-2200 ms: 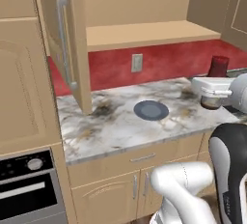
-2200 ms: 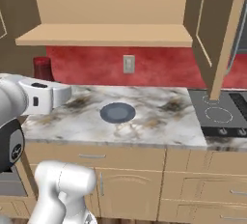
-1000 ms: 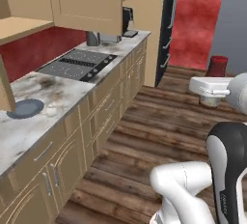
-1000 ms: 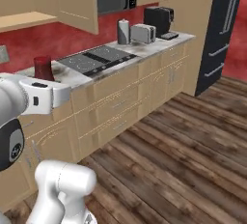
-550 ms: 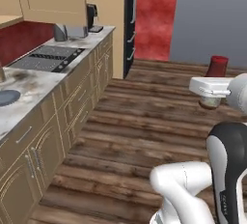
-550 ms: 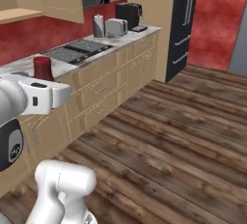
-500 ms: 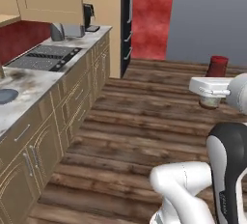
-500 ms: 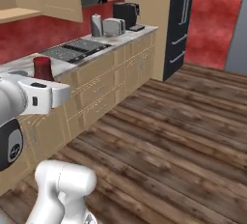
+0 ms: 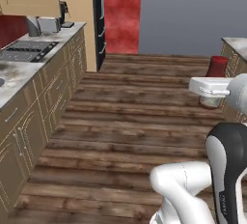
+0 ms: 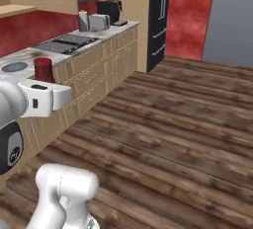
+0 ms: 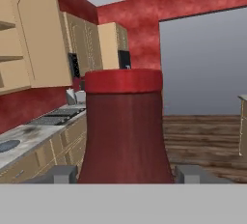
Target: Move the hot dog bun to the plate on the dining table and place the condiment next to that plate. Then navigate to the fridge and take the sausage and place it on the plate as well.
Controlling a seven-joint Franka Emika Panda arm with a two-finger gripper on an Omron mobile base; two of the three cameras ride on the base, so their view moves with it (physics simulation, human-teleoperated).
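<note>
My gripper (image 11: pixel 125 174) is shut on the condiment (image 11: pixel 125 126), a dark-red bottle standing upright between the two fingertips (image 11: pixel 62 174). The condiment (image 9: pixel 218 66) rises above my white hand at the right of the left base view. In the right base view the condiment (image 10: pixel 43 70) stands over the hand at the left. The black fridge (image 9: pixel 99 20) with its long handles stands past the far end of the wall counter; the fridge (image 10: pixel 159 20) is closed. The hot dog bun, the plate and the sausage are out of view.
The wall counter (image 9: pixel 29 80) runs along the left with a hob (image 10: pixel 66 40), a toaster (image 10: pixel 99 22) and a small dark plate (image 10: pixel 15 66). Wooden floor (image 9: pixel 130 117) lies open ahead. A marble-topped corner (image 9: pixel 235 42) shows at the right; I cannot tell whether it is the dining table.
The whole picture has swung: the base has turned away from the wall counter, which slid left, and the fridge and open floor came into view. The bottle stays in the grip.
</note>
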